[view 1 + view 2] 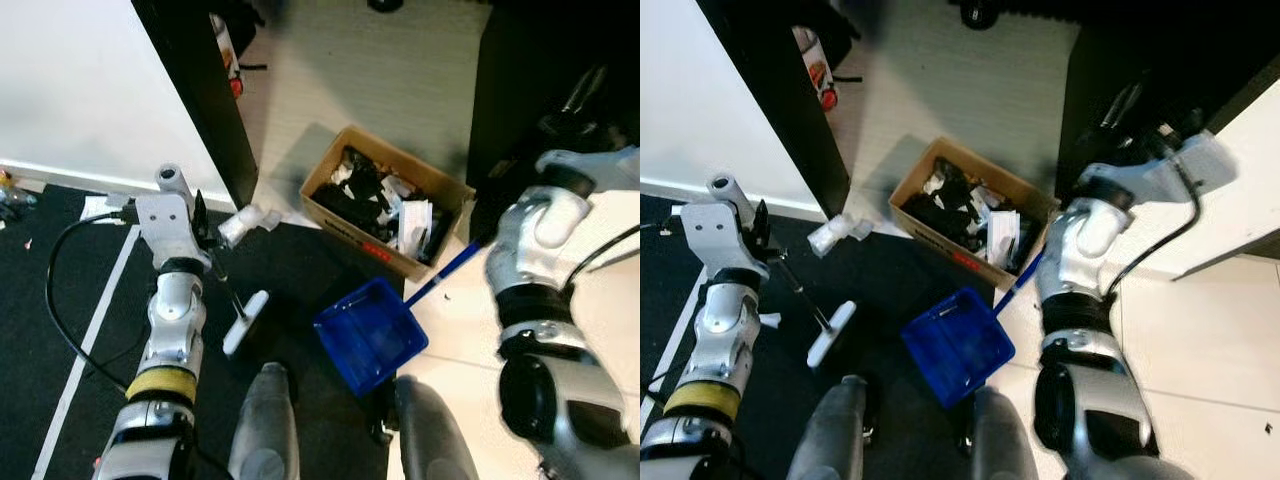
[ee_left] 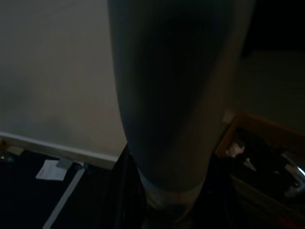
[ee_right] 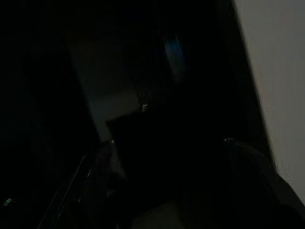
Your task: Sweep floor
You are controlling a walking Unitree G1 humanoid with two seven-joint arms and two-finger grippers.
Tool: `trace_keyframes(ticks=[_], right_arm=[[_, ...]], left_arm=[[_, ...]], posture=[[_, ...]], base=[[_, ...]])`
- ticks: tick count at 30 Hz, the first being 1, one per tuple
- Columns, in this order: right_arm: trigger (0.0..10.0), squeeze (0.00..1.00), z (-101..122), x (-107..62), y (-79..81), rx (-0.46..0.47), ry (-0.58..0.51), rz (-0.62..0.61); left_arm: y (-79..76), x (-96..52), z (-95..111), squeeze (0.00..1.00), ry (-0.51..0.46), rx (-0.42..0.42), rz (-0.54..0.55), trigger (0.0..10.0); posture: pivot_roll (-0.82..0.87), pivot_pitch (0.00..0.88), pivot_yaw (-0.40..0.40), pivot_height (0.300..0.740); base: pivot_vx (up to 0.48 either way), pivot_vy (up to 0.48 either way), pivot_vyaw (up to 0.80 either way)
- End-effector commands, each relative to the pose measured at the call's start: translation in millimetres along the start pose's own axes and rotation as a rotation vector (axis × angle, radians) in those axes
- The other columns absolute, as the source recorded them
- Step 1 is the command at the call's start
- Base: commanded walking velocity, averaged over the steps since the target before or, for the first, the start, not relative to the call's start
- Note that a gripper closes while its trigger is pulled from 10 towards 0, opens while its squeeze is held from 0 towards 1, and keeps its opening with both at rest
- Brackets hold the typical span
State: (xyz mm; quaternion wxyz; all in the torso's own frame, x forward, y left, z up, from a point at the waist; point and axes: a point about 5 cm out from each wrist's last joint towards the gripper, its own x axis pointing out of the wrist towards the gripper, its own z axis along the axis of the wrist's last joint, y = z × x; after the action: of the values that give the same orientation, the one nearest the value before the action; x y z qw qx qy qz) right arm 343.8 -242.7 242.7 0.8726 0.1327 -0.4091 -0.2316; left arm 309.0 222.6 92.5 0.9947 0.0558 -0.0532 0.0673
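On the dark mat, the left gripper (image 1: 200, 235) clamps a small broom (image 1: 245, 322) for sweeping. Beside it the blue dustpan (image 1: 372, 335) lies tilted, mouth toward the broom; its handle runs up past the box toward the dark cabinet.

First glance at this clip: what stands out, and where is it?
The bright blue dustpan on the floor just ahead of the robot's feet stands out most, its handle running up toward the right arm. Right behind it sits an open cardboard box full of black and white scraps. To the left, over the dark mat, the left arm has a small white-headed brush.
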Motion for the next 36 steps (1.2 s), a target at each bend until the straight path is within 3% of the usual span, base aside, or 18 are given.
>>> trace_keyframes(ticks=[1, 4, 9, 10, 11, 13, 14, 15, 16, 17, 19, 20, 22, 24, 25, 26, 32, 36], right_arm=[[10.0, 0.00, 3.9, 8.0, -10.1, -0.023, -0.005, 0.016], [10.0, 0.00, 8.1, 19.9, -18.4, -0.077, 0.008, 0.106], [10.0, 0.00, 0.3, 31.9, -42.7, -0.205, 0.162, 0.165], [10.0, 0.00, -13.5, 28.1, -61.9, -0.308, 0.331, 0.200], [10.0, 0.00, -13.5, 28.1, -61.9, -0.308, 0.331, 0.200], [10.0, 0.00, -37.5, 4.7, -98.1, -0.470, 0.663, 0.291], [10.0, 0.00, -37.5, 4.7, -98.1, -0.470, 0.663, 0.291], [10.0, 0.00, -53.7, -37.8, -138.6, -0.534, 0.931, 0.278], [10.0, 0.00, -53.7, -37.8, -138.6, -0.534, 0.931, 0.278], [10.0, 0.00, -58.8, -60.0, -153.7, -0.557, 1.031, 0.271], [10.0, 0.00, -58.8, -60.0, -153.7, -0.557, 1.031, 0.271], [10.0, 0.00, -61.2, -74.7, -163.1, -0.572, 1.095, 0.268], [10.0, 0.00, -69.6, -121.4, -177.6, -0.548, 1.216, 0.213], [10.0, 0.00, -73.5, -147.7, -180.5, -0.516, 1.263, 0.180], [10.0, 0.00, -73.5, -147.7, -180.5, -0.516, 1.263, 0.180], [10.0, 0.00, -75.9, -159.5, -178.2, -0.497, 1.269, 0.175], [10.0, 0.00, -80.8, -191.4, -169.3, -0.403, 1.251, 0.108], [10.0, 0.00, -82.6, -207.7, -166.7, -0.392, 1.288, 0.106]], left_arm=[[6.3, -0.6, -3.4, 0.00, 0.017, 0.038, 0.007, 10.0], [7.5, 0.9, -6.4, 0.00, 0.039, 0.058, 0.003, 10.0], [11.5, 1.1, -14.5, 0.00, 0.103, 0.114, 0.004, 10.0], [15.3, -1.4, -21.1, 0.00, 0.147, 0.164, -0.010, 10.0], [15.3, -1.4, -21.1, 0.00, 0.147, 0.164, -0.010, 10.0], [23.8, -6.5, -30.3, 0.00, 0.203, 0.226, -0.029, 10.0], [23.8, -6.5, -30.3, 0.00, 0.203, 0.226, -0.029, 10.0], [32.6, -13.8, -38.4, 0.00, 0.245, 0.244, -0.028, 10.0], [32.6, -13.8, -38.4, 0.00, 0.245, 0.244, -0.028, 10.0], [35.8, -18.6, -44.5, 0.00, 0.278, 0.252, -0.030, 10.0], [35.8, -18.6, -44.5, 0.00, 0.278, 0.252, -0.030, 10.0], [37.8, -22.0, -48.9, 0.00, 0.302, 0.258, -0.031, 10.0], [39.9, -36.6, -65.7, 0.00, 0.398, 0.254, -0.033, 10.0], [40.7, -45.0, -74.8, 0.00, 0.447, 0.248, -0.019, 10.0], [40.7, -45.0, -74.8, 0.00, 0.447, 0.248, -0.019, 10.0], [38.4, -47.6, -78.1, 0.00, 0.461, 0.224, -0.010, 10.0], [28.9, -49.3, -81.2, 0.00, 0.437, 0.113, 0.026, 10.0], [30.4, -45.7, -77.9, 0.00, 0.411, 0.109, 0.057, 10.0]], posture=[[0.02, 0.096, 0.007, 0.740], [0.01, 0.086, 0.007, 0.740], [0.01, 0.065, 0.004, 0.740], [0.00, 0.049, 0.000, 0.740], [0.00, 0.049, 0.000, 0.740], [0.00, 0.048, -0.001, 0.740], [0.00, 0.048, -0.001, 0.740], [0.00, 0.041, -0.015, 0.740], [0.00, 0.041, -0.015, 0.740], [0.00, 0.037, -0.017, 0.740], [0.00, 0.037, -0.017, 0.740], [0.00, 0.035, -0.017, 0.740], [0.00, 0.028, -0.015, 0.740], [0.00, 0.030, -0.014, 0.740], [0.00, 0.030, -0.014, 0.740], [0.01, 0.029, -0.015, 0.740], [0.01, 0.044, 0.002, 0.740], [0.01, 0.049, 0.005, 0.740]], base=[[0.000, 0.000, 0.00], [0.000, 0.000, 0.00], [0.000, 0.000, 0.00], [0.000, 0.000, 0.00], [0.000, 0.000, 0.00], [0.000, 0.000, 0.00], [0.000, 0.000, 0.00], [0.000, 0.000, 0.00], [0.000, 0.000, 0.00], [0.000, 0.000, 0.00], [0.000, 0.000, 0.00], [0.000, 0.000, 0.00], [0.000, 0.000, 0.00], [0.000, 0.000, 0.00], [0.000, 0.000, 0.00], [0.000, 0.000, 0.00], [0.000, 0.000, 0.00], [0.000, 0.000, 0.00]])
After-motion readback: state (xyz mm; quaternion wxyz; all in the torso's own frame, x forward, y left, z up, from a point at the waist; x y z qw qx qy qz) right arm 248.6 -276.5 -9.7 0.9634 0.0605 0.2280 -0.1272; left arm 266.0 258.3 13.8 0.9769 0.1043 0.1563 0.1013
